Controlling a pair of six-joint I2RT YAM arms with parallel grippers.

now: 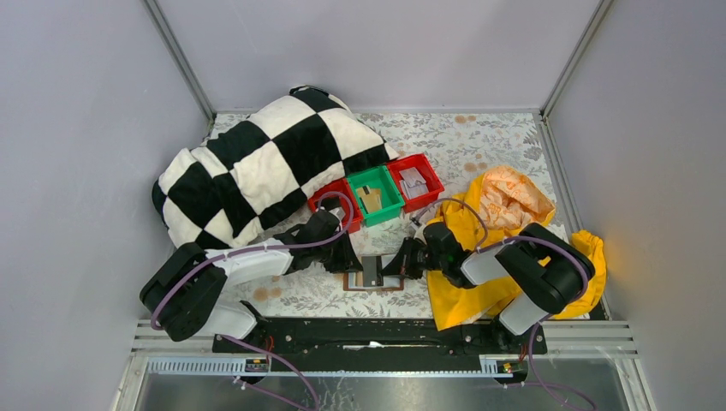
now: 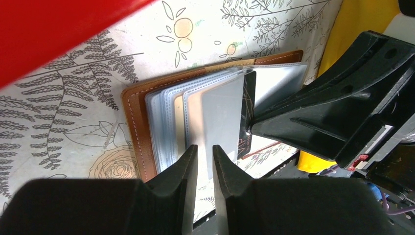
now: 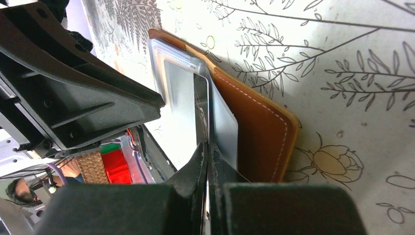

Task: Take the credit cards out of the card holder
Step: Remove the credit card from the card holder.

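Step, by the look: drawing one card | right gripper jaws clenched on dark card | left gripper jaws a slit apart, empty | card holder open on counter between both jaws | advice: left pins leather, right pulls straight along sleeve

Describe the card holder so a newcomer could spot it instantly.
Start at the checkered blanket, back left, then come forward past the plastic bins. The card holder lies open on the floral cloth near the front. Unlike the bins, it is flat brown leather with clear sleeves.
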